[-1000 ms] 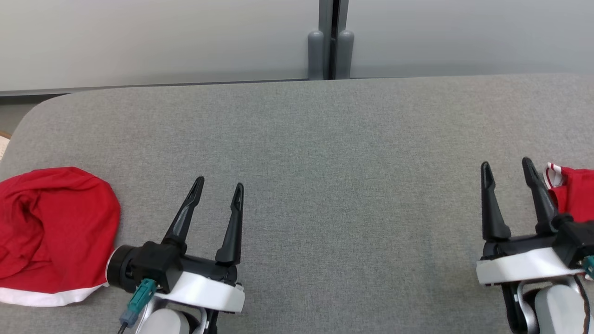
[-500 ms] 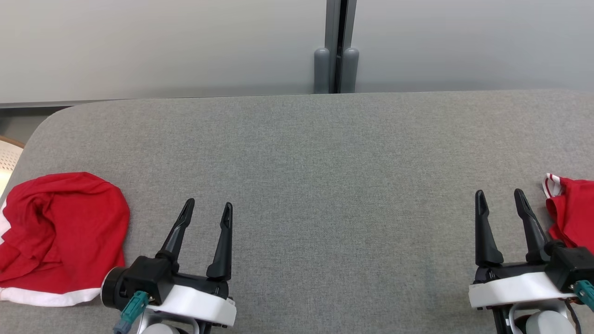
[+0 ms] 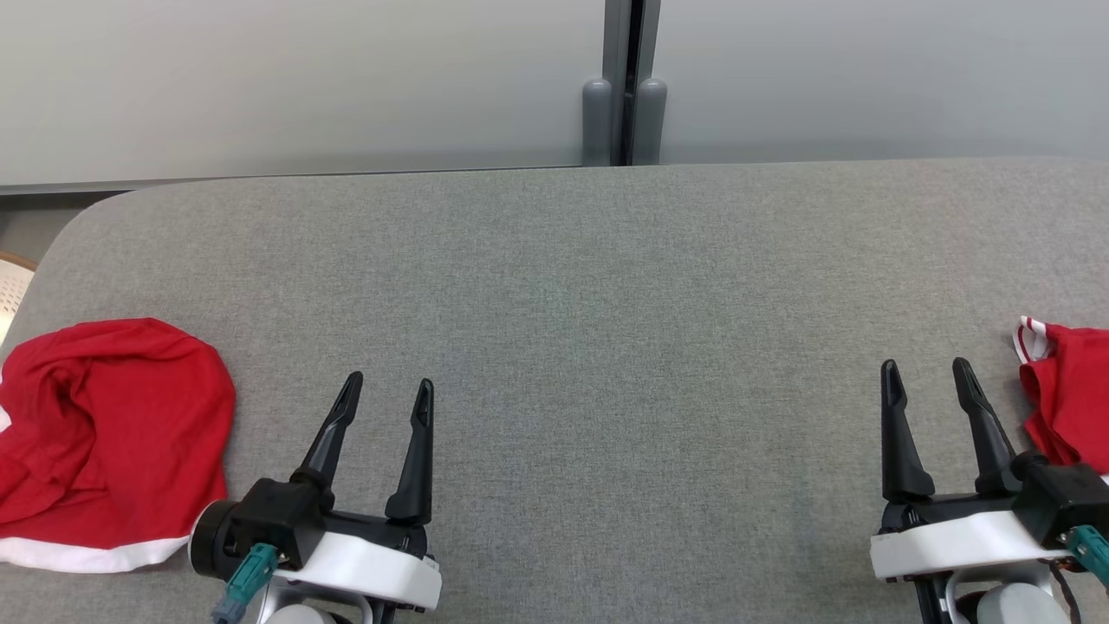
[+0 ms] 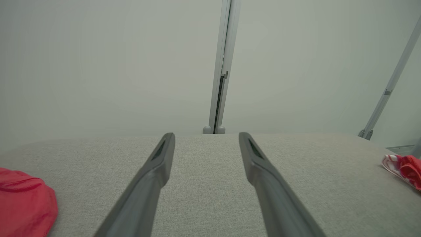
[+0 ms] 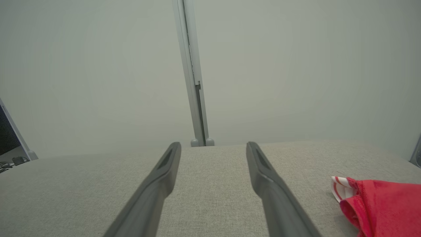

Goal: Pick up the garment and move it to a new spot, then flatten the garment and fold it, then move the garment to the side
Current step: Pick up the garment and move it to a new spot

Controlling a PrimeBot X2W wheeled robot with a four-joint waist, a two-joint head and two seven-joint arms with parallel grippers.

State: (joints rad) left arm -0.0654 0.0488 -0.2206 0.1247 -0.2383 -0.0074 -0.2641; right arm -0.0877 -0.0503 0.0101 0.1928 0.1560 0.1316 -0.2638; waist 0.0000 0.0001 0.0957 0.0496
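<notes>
At the lower left of the frame the left tool (image 3: 389, 381) sits low, its two dark fingers (image 3: 416, 451) spread apart, tips leaning slightly toward the right, gripping nothing. At the lower right the right tool (image 3: 924, 364) points up the frame, likewise parted and empty, above its white wrist housing (image 3: 953, 542).

The table (image 3: 554, 286) wears grey woven cloth, matt and slightly rough. The left garment (image 3: 113, 433) and right garment (image 3: 1070, 399) are soft red cloth, matt and creased. The fingers (image 3: 414, 459) look like matt black plastic. The wall (image 3: 260, 78) is smooth.
</notes>
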